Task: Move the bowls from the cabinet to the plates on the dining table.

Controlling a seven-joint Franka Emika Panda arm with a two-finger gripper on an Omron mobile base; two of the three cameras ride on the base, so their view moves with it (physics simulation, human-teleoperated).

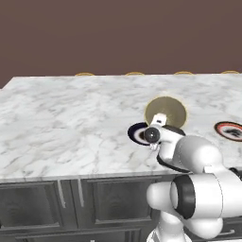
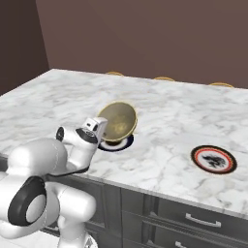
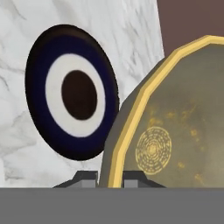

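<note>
My gripper (image 3: 110,177) is shut on the rim of the olive-yellow bowl (image 3: 175,131), one finger on each side of the rim. The bowl (image 1: 165,111) hangs tilted, nearly on edge, just above the dining table (image 1: 71,123). The navy-rimmed plate (image 1: 138,133) lies flat on the marble right beside and partly under the bowl. In the right base view the gripper (image 2: 99,127) holds the bowl (image 2: 117,121) over the far part of that plate (image 2: 118,143). The red-orange-rimmed plate (image 2: 213,159) lies further right with nothing on it. The cabinet is out of view.
Round tan stool tops (image 1: 84,74) line the table's far edge before a brown wall. Dark grey drawers (image 2: 201,220) run under the near edge. Bare marble stretches to the left of the navy-rimmed plate.
</note>
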